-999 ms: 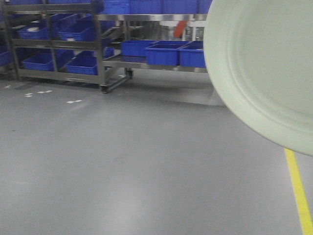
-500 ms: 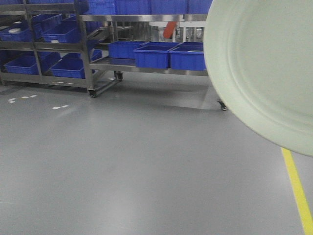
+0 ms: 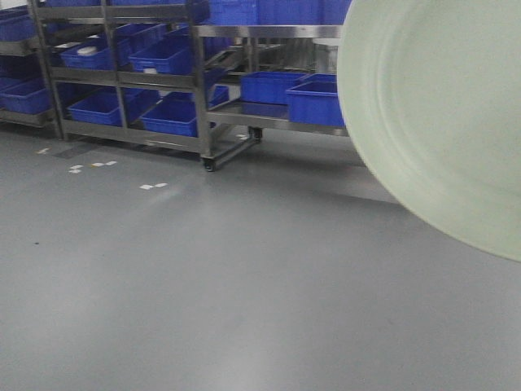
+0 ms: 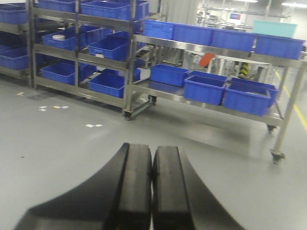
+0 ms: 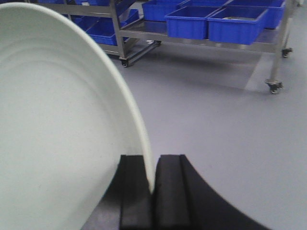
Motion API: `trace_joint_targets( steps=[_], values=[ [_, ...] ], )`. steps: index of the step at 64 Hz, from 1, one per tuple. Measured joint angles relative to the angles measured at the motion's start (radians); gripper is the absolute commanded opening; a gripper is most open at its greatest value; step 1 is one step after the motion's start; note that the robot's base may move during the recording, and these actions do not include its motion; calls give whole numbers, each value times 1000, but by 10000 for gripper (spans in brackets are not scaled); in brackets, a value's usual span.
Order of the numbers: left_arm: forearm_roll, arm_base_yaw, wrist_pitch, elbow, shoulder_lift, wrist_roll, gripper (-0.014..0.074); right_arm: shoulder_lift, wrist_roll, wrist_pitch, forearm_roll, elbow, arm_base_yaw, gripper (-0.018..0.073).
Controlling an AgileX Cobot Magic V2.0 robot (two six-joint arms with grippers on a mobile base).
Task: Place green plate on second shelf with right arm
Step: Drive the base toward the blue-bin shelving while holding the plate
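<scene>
The rack (image 3: 122,77) has slid toward 3 o'clock in the front view since half a second ago, and its caster (image 3: 209,164) now sits nearer the middle. The plate (image 3: 440,114) keeps its spot at 1 to 3 o'clock. Read that as the base swinging while the arm carries steady. This looks like travel, not placing: the shelves are well apart from the plate.

In the right wrist view the right claw (image 5: 153,184) is pinched narrow on the plate's rim, which runs down between the pads at 6 o'clock. The plate stands nearly on edge and rises from the pads toward 10 o'clock, with one broad face turned toward 9 o'clock. You cannot tell here whether that face is the top or the underside. Being round, it has no long axis, so only the tilt matters, and you will likely need to level it before it meets a shelf.

The left claw (image 4: 152,191) is closed on nothing, pads touching, over the floor (image 4: 57,139).
</scene>
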Motion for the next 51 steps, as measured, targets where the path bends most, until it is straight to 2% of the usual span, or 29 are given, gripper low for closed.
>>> trace_joint_targets(
  steps=[51],
  values=[
    [0, 0, 0, 0, 0, 0, 130, 0, 0, 2, 0, 0, 0, 53]
  ],
)
